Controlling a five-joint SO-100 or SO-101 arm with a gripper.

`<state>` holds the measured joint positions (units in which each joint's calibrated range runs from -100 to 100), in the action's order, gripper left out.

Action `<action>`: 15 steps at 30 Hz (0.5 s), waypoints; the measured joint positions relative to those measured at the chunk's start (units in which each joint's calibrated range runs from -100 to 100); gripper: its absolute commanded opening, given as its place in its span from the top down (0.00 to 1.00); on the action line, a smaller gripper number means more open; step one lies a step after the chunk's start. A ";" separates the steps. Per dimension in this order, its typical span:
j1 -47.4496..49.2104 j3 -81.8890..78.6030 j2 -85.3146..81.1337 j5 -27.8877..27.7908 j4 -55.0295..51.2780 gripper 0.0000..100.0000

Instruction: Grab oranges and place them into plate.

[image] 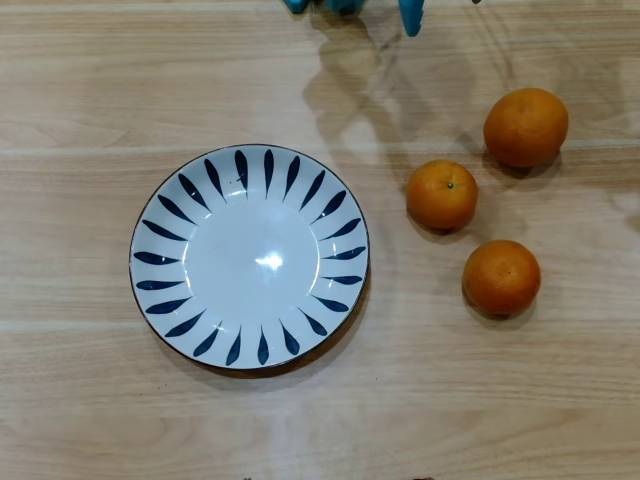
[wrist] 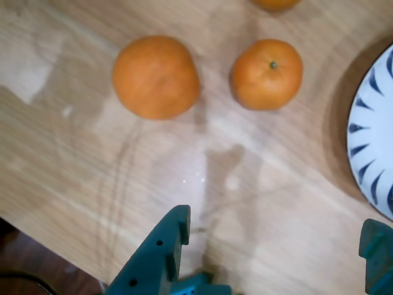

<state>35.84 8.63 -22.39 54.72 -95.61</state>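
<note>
A glossy white plate (image: pixel 160 215) rimmed with dark blue leaf strokes sits left of centre on the pale wood-grain table (image: pixel 80 420) in the overhead view. Three dimpled oranges lie right: large (image: pixel 526 126), stemmed (image: pixel 442 194), lowest (image: pixel 501 277). The teal gripper (wrist: pixel 279 246), fingers spread and empty, is cut off at the wrist view's bottom edge, oranges well above it.

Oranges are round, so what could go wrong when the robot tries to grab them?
All three oranges lie loose on the table. The largest orange may slip or roll away if pinched off-centre. The stem-up orange and the lowest orange lie close together, so the open gripper could bump one while reaching the other. The plate is empty.
</note>
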 measured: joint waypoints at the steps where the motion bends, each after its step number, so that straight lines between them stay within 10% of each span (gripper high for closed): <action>1: 0.00 0.00 0.00 0.42 0.00 0.70; 15: 4.31 -3.10 7.53 3.39 10.77 0.54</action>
<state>40.14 5.53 -14.85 58.11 -84.84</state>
